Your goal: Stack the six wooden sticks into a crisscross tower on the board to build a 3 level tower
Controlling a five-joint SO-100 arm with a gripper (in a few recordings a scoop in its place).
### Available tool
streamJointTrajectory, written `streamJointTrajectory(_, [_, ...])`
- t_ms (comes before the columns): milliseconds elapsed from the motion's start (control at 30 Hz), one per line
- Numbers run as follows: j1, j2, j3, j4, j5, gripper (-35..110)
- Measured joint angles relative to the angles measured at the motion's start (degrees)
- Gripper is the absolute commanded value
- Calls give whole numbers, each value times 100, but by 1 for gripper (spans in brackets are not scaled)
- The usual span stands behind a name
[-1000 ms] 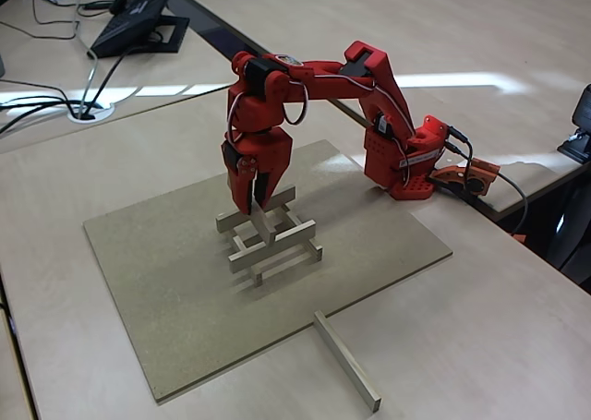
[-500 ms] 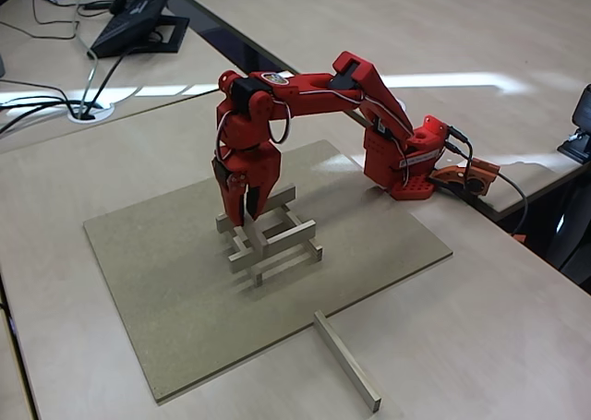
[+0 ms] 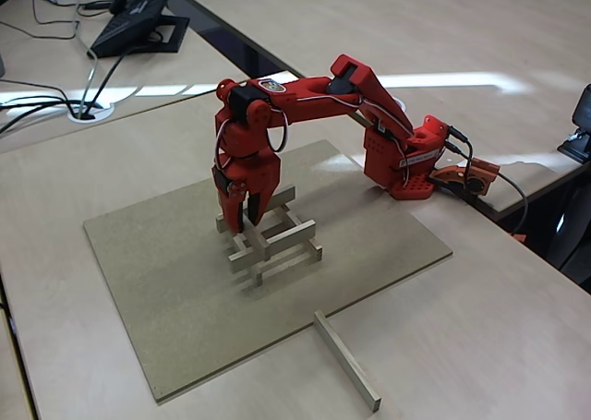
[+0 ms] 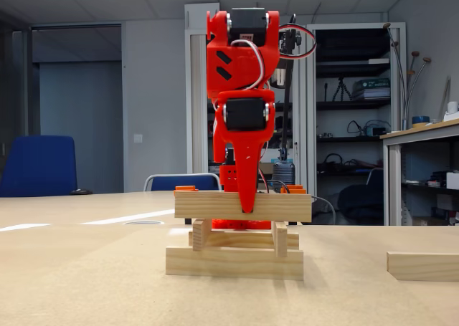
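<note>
1. Gripper (image 3: 244, 219): red, pointing down over tower (image 3: 269, 237), fingers slightly apart, straddling the top-layer stick (image 3: 265, 235); clamped or not – cannot tell.
2. Tower: near centre of board (image 3: 166, 272); five sticks counted: two bottom, two middle, one top (image 4: 242, 205).
3. Sixth stick (image 3: 346, 360): flat on desk (image 3: 480, 346), just off board's near edge, apart from tower.

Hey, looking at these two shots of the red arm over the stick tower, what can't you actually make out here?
- Whether the gripper is clamped on the top stick: its fingers overlap the tower in both fixed views.
- The tower's far sticks: hidden behind the near ones in the low fixed view.
- The loose stick: cut off by the right edge there.
</note>
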Motion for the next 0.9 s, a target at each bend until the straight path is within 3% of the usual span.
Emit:
streamJointTrajectory(533, [0,9,53,35,79,24])
streamJointTrajectory(900, [-334,1380,1002,53,633,24])
